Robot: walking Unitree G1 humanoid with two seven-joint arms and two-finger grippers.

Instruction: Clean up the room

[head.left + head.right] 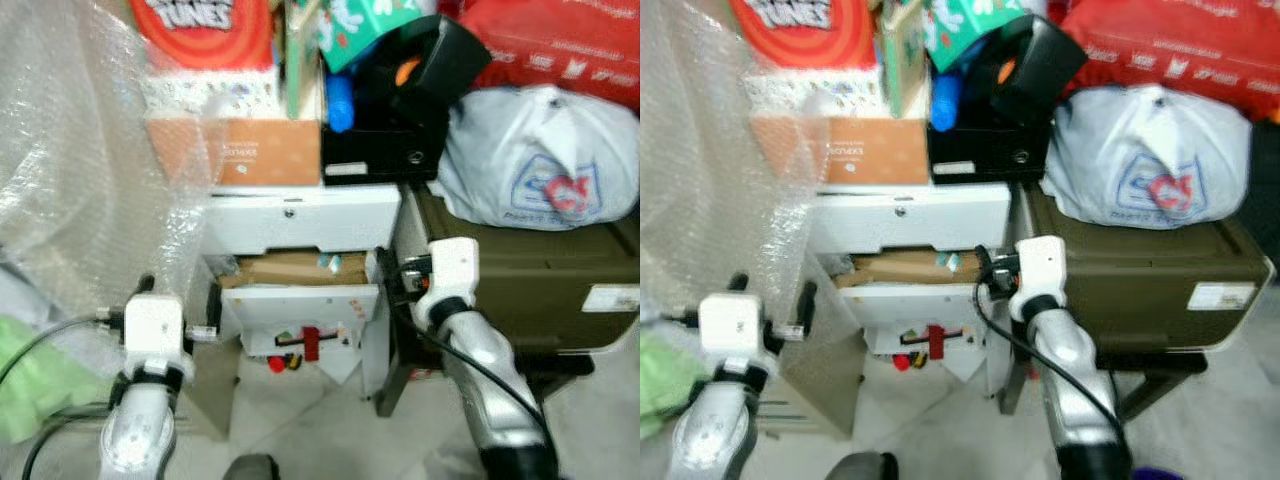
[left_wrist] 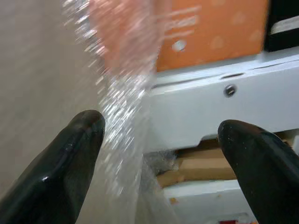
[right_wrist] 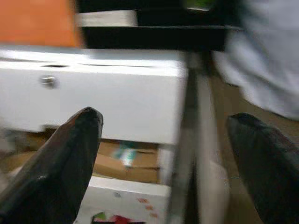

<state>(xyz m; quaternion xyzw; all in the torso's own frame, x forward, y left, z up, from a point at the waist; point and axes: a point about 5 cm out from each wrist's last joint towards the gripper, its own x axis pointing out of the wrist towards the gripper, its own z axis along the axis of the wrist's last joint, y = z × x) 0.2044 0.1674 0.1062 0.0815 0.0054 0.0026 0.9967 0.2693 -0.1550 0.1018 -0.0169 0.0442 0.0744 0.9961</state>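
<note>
Both claws up in front of a white drawer unit (image 1: 300,225). Left claw (image 2: 163,154) spread wide, nothing held, right by a hanging sheet of bubble wrap (image 1: 70,150), w/ fingers (image 2: 70,158) either side of its edge. Right claw (image 3: 163,154) also wide & empty, near the unit's right edge, beside a dark olive bin (image 1: 530,290). Lower drawer (image 1: 300,305) pulled out (cardboard behind). Orange box (image 1: 240,150), black box (image 1: 380,150) on top; white plastic bag (image 1: 540,160) on the bin.
</note>
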